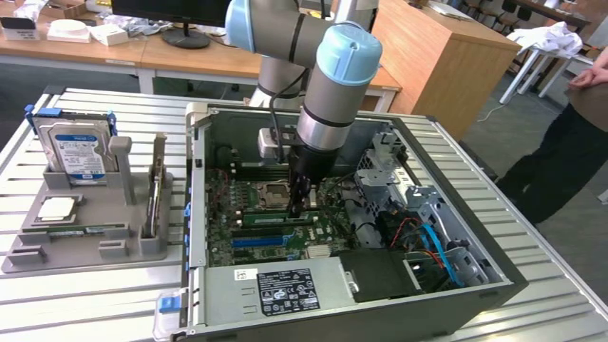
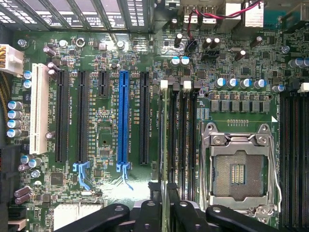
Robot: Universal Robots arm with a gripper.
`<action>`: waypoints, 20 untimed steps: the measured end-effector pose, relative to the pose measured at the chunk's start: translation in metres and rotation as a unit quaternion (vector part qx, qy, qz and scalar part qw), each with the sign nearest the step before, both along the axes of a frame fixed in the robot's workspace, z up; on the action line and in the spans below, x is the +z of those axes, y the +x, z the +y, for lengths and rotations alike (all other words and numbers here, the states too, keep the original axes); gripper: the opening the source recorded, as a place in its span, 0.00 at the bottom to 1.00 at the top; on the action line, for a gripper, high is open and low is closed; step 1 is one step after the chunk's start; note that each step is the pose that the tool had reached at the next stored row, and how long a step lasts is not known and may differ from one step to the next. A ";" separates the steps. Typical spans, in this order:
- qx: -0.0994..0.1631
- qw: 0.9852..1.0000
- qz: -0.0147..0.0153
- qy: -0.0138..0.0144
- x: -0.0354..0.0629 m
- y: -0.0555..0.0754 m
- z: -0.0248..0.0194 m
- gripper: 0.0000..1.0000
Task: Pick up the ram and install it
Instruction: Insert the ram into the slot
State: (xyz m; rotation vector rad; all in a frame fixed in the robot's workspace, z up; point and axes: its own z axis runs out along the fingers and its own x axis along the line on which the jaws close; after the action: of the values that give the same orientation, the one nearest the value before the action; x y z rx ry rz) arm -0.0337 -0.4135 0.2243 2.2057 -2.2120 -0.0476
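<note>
While the ram (image 2: pixel 170 145) stands in a motherboard slot (image 2: pixel 164 85) of the open computer case (image 1: pixel 428 317), the gripper (image 2: pixel 167 203) straddles it, grip or release untellable, and at the case's nine o'clock in the exterior view a gray holder (image 1: pixel 57 260) carries one more ram stick (image 1: pixel 154 192), one hard drive (image 1: pixel 78 153), one processor chip (image 1: pixel 57 208).

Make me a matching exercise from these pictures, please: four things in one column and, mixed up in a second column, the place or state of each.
Things:
1. hard drive
2. processor socket
3. gripper
4. person

Places or states:
a. standing at the exterior view's right edge
b. empty, no chip in it
c. upright in the grey holder
d. down inside the open computer case

Pairs: 1-c; 2-b; 3-d; 4-a
</note>
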 end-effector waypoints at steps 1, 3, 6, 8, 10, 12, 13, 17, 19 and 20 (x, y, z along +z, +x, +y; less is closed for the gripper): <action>0.000 1.000 0.000 0.000 0.0000 0.000 0.0000 0.19; 0.000 1.000 0.000 0.000 0.0000 0.000 0.0000 0.19; 0.000 1.000 0.000 0.000 0.0000 0.000 0.0000 0.19; 0.000 1.000 0.000 0.000 0.0004 0.000 0.0000 0.19; 0.000 1.000 0.000 0.000 0.0049 0.000 0.0000 0.19; 0.000 1.000 0.000 0.000 0.0097 0.000 0.0000 0.19; 0.000 1.000 0.000 0.000 0.0124 0.000 0.0000 0.19; 0.000 1.000 0.000 0.000 0.0245 0.000 0.0000 0.19; 0.000 1.000 0.000 0.000 0.0309 0.000 0.0000 0.19; 0.000 1.000 0.000 0.000 0.0338 0.000 0.0000 0.19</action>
State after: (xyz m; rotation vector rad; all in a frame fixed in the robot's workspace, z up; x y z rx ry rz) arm -0.0336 -0.4135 0.2581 2.2057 -2.2121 -0.0475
